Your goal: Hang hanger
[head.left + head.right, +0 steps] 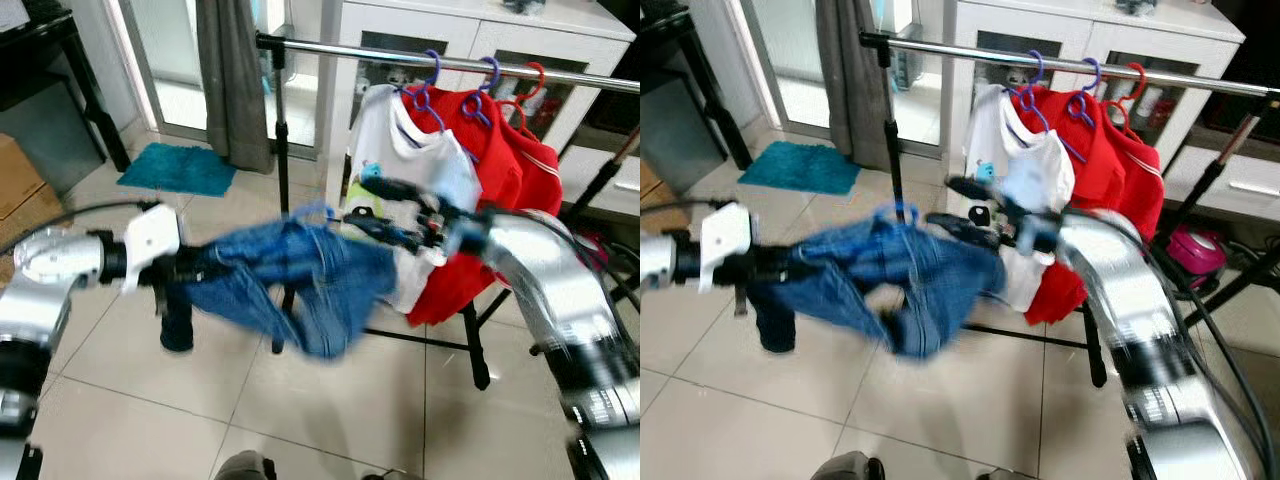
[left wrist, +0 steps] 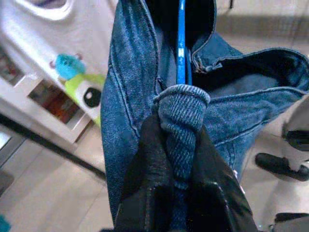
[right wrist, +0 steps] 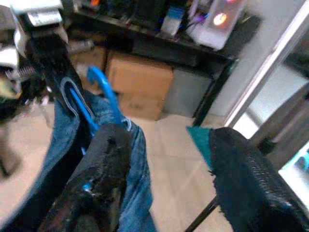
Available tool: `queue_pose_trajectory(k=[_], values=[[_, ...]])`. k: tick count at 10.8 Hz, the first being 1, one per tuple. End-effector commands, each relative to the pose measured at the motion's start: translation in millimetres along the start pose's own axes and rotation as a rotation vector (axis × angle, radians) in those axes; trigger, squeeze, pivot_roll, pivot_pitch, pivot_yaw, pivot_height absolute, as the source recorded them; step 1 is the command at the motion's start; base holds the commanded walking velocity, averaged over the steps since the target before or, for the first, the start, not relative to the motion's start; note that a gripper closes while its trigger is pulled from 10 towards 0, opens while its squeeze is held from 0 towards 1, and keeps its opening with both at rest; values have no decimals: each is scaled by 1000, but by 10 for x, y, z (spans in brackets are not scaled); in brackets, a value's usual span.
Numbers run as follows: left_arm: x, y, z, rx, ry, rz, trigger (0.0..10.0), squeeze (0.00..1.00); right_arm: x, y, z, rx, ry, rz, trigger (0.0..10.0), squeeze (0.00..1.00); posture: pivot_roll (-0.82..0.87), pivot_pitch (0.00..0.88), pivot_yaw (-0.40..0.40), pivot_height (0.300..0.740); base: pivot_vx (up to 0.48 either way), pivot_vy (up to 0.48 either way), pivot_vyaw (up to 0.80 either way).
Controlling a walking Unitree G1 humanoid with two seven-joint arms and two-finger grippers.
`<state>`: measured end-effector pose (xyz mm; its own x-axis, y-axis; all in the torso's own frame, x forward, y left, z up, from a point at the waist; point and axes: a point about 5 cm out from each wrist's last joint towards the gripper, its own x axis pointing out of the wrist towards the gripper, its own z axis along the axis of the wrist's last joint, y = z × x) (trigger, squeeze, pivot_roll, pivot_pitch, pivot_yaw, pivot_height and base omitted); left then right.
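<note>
A pair of blue jeans (image 1: 300, 285) hangs on a blue hanger whose hook (image 1: 312, 210) sticks up above the waistband. My left gripper (image 1: 185, 265) is shut on a fold of the denim (image 2: 181, 145) at the jeans' left end, and the blue hanger (image 2: 181, 43) runs just beyond that fold. My right gripper (image 1: 365, 205) is open at the jeans' right end, with one finger (image 3: 104, 164) against the denim below the hook (image 3: 104, 89). The chrome rail (image 1: 400, 55) runs above and behind, carrying a white shirt (image 1: 400, 160) and red shirts (image 1: 500, 170) on hangers.
The rack's black upright (image 1: 282, 130) and legs (image 1: 470, 340) stand just behind the jeans. A grey curtain (image 1: 235, 80), a teal mat (image 1: 180, 168) and a white cabinet (image 1: 480, 40) lie beyond. A cardboard box (image 1: 20, 185) sits at the far left.
</note>
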<state>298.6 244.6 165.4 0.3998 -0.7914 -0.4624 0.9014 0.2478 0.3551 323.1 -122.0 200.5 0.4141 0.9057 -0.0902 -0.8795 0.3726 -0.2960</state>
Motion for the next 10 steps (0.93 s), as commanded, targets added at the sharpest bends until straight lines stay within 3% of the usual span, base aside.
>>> queue_pose_trajectory(k=[1, 2, 3, 5, 6, 7, 10], values=[[10, 4, 136, 57, -67, -8, 0, 0, 76, 30, -35, 4, 17, 50, 10000, 0, 28, 0, -10, 740, 0, 0, 0], [35, -33, 168, 62, -90, -18, 0, 0, 150, 79, -55, 36, 4, 115, 10000, 0, 34, 0, -18, 740, 0, 0, 0], [51, -42, 234, 77, -132, -9, 0, 0, 225, 224, -138, 25, 49, 265, 10000, 0, 40, 0, -26, 740, 0, 0, 0], [31, -34, 292, 74, -157, -3, 0, 0, 254, 269, -178, 23, 92, 347, 10000, 0, 42, 0, -31, 740, 0, 0, 0], [7, -17, 286, 68, -153, 4, 0, 0, 254, 260, -176, 15, 99, 360, 4118, 0, 39, 0, -28, 740, 0, 0, 0], [-12, -2, 279, 60, -152, 15, 0, 0, 244, 243, -172, 12, 105, 362, 78, 0, 37, 0, -26, 740, 0, 0, 0], [-31, 58, 297, 33, -173, 54, 0, 0, 270, 262, -152, 36, 98, 377, 0, 0, 39, 0, -24, 740, 0, 0, 0]])
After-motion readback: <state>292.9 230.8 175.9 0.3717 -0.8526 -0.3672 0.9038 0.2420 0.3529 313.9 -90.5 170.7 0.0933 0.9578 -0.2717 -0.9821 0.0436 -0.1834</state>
